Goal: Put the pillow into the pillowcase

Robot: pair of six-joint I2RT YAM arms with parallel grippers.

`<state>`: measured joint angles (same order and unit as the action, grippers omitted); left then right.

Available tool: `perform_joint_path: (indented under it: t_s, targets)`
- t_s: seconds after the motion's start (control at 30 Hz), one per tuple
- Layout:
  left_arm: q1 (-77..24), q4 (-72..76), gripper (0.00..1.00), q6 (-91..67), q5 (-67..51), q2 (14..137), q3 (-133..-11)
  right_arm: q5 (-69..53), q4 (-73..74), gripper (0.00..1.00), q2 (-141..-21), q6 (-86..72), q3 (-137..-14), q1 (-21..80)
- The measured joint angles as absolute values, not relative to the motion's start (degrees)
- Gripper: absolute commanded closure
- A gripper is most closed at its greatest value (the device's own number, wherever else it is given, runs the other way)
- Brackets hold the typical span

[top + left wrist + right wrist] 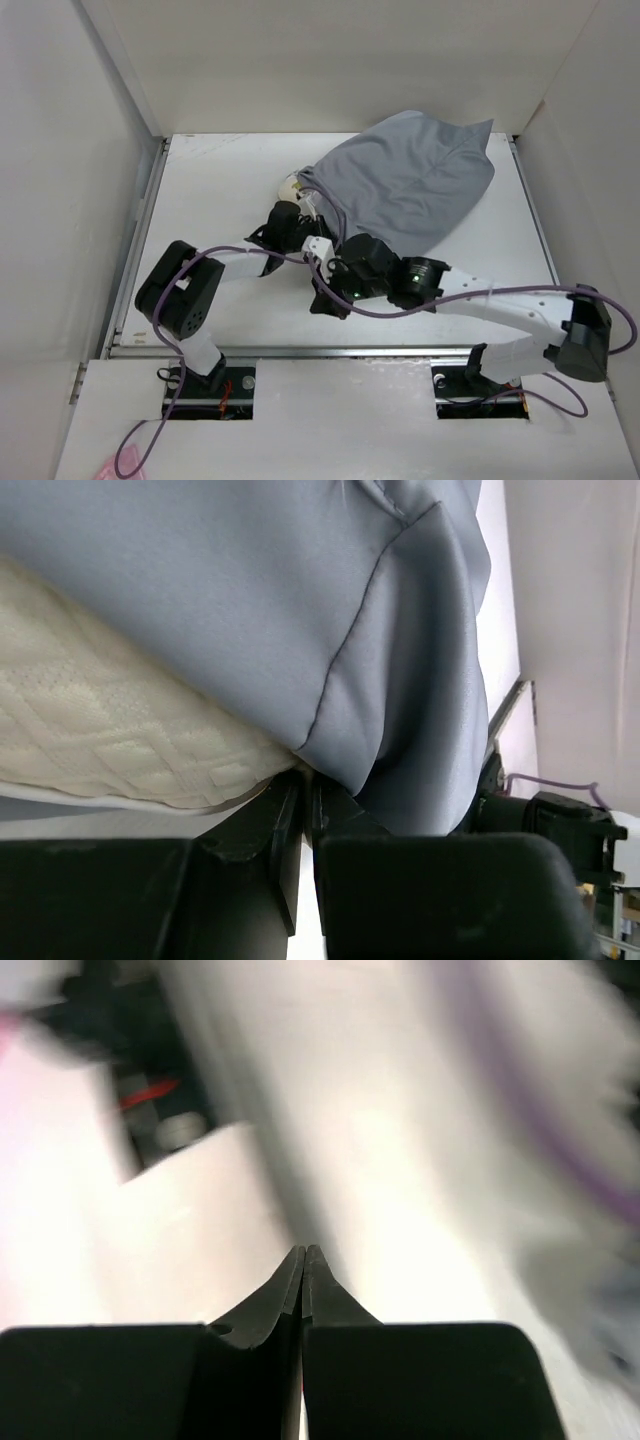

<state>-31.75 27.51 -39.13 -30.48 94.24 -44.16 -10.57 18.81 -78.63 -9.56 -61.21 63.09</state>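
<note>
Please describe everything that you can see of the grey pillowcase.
The pillowcase is plain grey, smooth, shiny cloth with a stitched hem. It lies bulging on the far part of the table, over the pillow, whose cream end sticks out at its open left end. The left gripper seems to pinch its hem.

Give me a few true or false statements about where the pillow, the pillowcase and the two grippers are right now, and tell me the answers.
1. The pillowcase covers most of the pillow. True.
2. The right gripper is clamped on the pillowcase. False: its fingers meet with nothing between them.
3. The left gripper is shut at the pillowcase's edge. True.
4. The pillowcase lies at the near edge of the table, beside the arm bases. False: it lies toward the far side.
</note>
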Motion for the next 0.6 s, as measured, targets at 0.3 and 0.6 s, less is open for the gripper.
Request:
perform_joint_path:
  t_s: [0.3,0.6]
  targets:
    - [-31.79,29.43,0.74,-40.75,-32.27,94.83,-44.47,-13.54,20.05,0.68,-65.34,-6.37,-61.08,64.25]
    - [-30.81,19.97,0.41,-38.83,-18.94,69.63,-36.99,15.7,29.1,0.56,-79.9,-16.8,-63.09,64.12]
